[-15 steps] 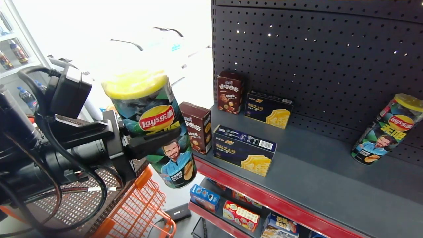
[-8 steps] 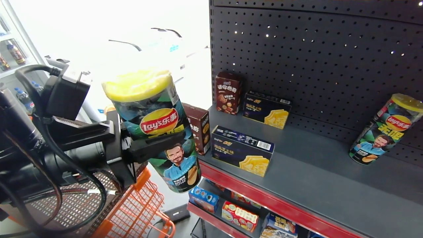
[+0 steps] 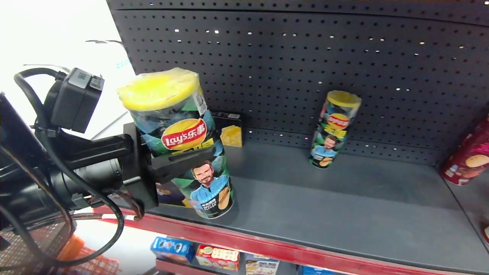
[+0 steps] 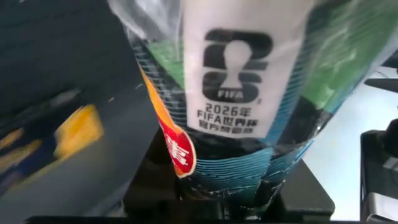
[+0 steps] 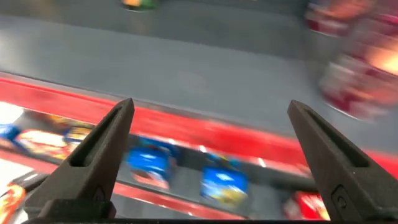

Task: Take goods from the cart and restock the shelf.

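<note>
Dark grey shelf [image 3: 344, 214] with a red front lip and a black pegboard [image 3: 286, 57] behind it, that's the setting. The left hand [image 3: 174, 162] is clamped round the middle of a chip can [image 3: 179, 126] with a yellow lid. It's pretty much upright, leaning a touch, over the front of the shelf at about 9 o'clock in the head view. Can't tell if its base actually touches the board. The left wrist view has the same can [image 4: 242, 93] right up close.

A second chip can [image 3: 334, 130] stands by the pegboard, well apart, at roughly 2 o'clock from the held one. A dark box with a yellow picture [image 3: 229, 130] peeks out just behind the held can, and a red can [image 3: 468, 160] leans in at the 3 o'clock edge. Small snack boxes [image 3: 174, 248] sit on the lower shelf, and a bit of the orange cart [image 3: 91, 263] shows at 7 o'clock.

The right hand [image 5: 211, 162] is spread wide with nothing in it, hanging in front of the red lip.
</note>
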Controlling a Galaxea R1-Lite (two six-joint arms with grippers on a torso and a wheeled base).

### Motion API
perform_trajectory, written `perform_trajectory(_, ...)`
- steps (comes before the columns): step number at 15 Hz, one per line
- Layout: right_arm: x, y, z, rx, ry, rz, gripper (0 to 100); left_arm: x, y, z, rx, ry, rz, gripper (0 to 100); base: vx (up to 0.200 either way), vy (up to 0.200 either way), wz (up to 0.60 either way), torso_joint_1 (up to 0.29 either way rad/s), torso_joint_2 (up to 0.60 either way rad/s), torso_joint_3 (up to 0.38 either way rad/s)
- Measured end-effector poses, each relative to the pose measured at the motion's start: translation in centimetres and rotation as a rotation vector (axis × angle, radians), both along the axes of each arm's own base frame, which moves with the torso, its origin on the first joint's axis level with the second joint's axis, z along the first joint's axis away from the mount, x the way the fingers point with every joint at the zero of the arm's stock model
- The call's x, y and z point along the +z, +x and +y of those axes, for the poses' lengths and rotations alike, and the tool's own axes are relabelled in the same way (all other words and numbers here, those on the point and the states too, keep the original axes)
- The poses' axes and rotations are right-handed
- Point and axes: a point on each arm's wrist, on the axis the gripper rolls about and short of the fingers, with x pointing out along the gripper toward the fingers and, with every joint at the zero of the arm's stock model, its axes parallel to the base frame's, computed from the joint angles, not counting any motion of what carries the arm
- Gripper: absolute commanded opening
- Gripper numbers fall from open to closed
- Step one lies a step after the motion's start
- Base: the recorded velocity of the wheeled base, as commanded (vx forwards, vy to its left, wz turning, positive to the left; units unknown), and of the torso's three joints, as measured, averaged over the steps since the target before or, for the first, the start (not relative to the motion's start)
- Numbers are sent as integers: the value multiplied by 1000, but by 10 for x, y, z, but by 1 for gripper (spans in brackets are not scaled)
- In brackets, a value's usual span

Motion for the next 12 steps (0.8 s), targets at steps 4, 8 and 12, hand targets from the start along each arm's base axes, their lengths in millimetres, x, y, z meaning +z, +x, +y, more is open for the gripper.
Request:
perform_trajectory(4,0,0,0,0,5,2,100,-1,0,0,-1,2,5,0,0,0,0,0,0,0)
perform_trajectory(8,0,0,0,1,5,2,100,-1,-1,1,1,1,3,0,0,0,0,0,0,0)
perform_trajectory(12,0,0,0,0,5,1,100,-1,-1,1,0,2,4,0,0,0,0,0,0,0)
